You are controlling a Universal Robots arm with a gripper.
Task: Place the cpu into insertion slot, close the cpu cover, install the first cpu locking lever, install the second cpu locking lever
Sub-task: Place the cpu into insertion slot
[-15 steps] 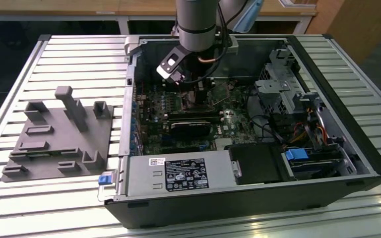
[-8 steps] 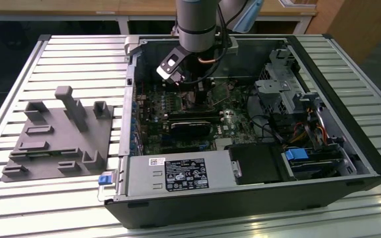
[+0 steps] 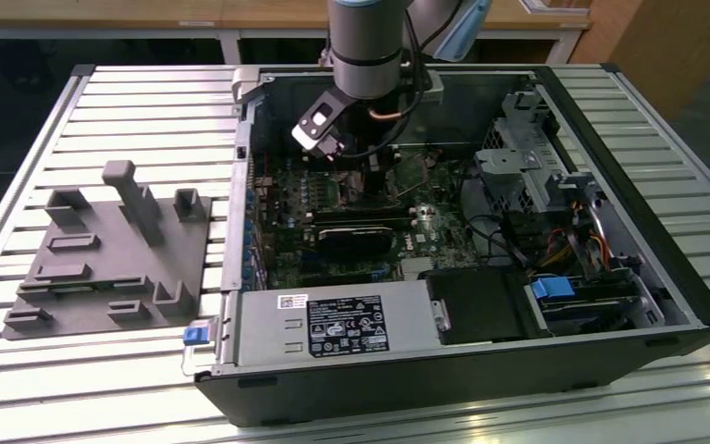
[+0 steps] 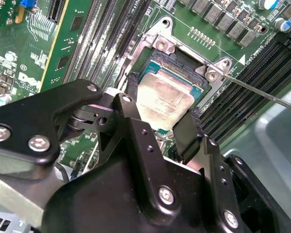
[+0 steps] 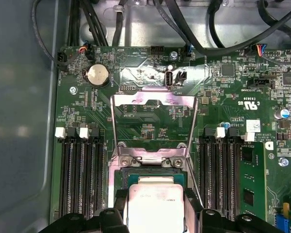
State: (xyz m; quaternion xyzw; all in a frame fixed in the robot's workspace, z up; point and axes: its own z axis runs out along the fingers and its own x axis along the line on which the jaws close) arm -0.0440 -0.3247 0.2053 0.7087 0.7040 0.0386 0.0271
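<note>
The cpu, a small square chip with a pale silver top, sits at the open insertion slot on the green motherboard. It lies level with the slot frame; I cannot tell whether it is fully seated. My gripper is shut on it, with one black finger against each of two opposite edges. In the first wrist view the cpu shows between the fingers. Beyond it the cpu cover, a thin silvery frame with a window, is swung open and back. A thin locking lever stands free beside the slot. In the exterior view the gripper reaches down into the case.
Memory slots flank the socket on both sides. A coin battery and black cables lie beyond the cover. The grey power supply box lines the case's near wall. A grey fixture tray sits at the exterior view's left.
</note>
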